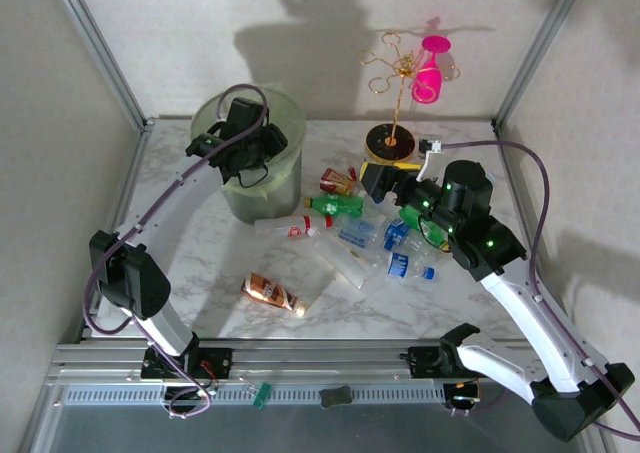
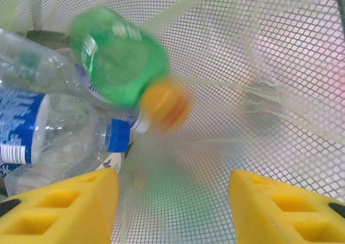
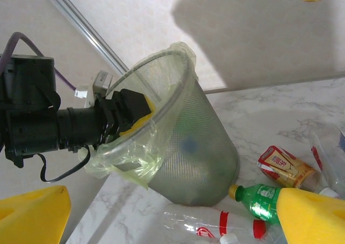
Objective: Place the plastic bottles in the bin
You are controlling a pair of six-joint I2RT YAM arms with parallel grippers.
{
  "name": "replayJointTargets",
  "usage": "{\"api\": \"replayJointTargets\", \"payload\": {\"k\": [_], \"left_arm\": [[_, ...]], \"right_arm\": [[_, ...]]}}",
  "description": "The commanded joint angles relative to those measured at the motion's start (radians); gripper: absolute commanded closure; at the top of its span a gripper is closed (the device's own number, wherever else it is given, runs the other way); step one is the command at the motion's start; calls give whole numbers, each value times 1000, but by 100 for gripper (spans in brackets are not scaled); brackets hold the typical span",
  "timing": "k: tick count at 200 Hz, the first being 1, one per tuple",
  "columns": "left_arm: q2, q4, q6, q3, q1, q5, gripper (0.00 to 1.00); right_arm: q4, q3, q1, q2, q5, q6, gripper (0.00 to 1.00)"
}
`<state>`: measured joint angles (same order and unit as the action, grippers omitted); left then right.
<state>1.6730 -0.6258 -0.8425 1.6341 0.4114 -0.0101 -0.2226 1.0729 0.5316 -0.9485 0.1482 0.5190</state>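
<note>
The bin (image 1: 285, 178) stands at the back left, its pale liner folded over the rim. My left gripper (image 1: 245, 153) hangs inside its mouth, open, with nothing between the yellow fingers (image 2: 59, 206). Below them a blurred green bottle (image 2: 116, 55) with a yellow cap is falling into the bin, beside a clear bottle with a blue label (image 2: 54, 128). My right gripper (image 1: 385, 181) stands open over the pile on the table: a green bottle (image 1: 335, 205), a clear red-labelled bottle (image 1: 285, 228) and several clear blue-labelled ones (image 1: 400, 253). The right wrist view shows the bin (image 3: 205, 147), the green bottle (image 3: 261, 198) and the red-labelled bottle (image 3: 205, 222).
A gold mug tree (image 1: 400, 83) carrying a pink cup (image 1: 430, 68) stands on a black base behind the pile. A bottle with a red and yellow label (image 1: 338, 180) lies by the bin. A brown-labelled bottle (image 1: 272, 293) lies near the front. Metal frame posts edge the table.
</note>
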Motion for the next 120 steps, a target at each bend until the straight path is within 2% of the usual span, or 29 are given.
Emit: {"api": "replayJointTargets", "payload": {"k": [1,72,95,120], "left_arm": [[19,-26,-6,37,0,-24,41],[-19,-20,60,87,1,-11,34],[-88,19,123,72,2,14,33],[-215,130,181,-44,2,15,33]], "right_arm": [[9,-6,-8,4,-29,-15,2],[-28,-14,-8,10,-90,-21,2],[-74,-33,-8,4,-141,-10,2],[-133,-58,-7,-1,-184,-1,2]]}}
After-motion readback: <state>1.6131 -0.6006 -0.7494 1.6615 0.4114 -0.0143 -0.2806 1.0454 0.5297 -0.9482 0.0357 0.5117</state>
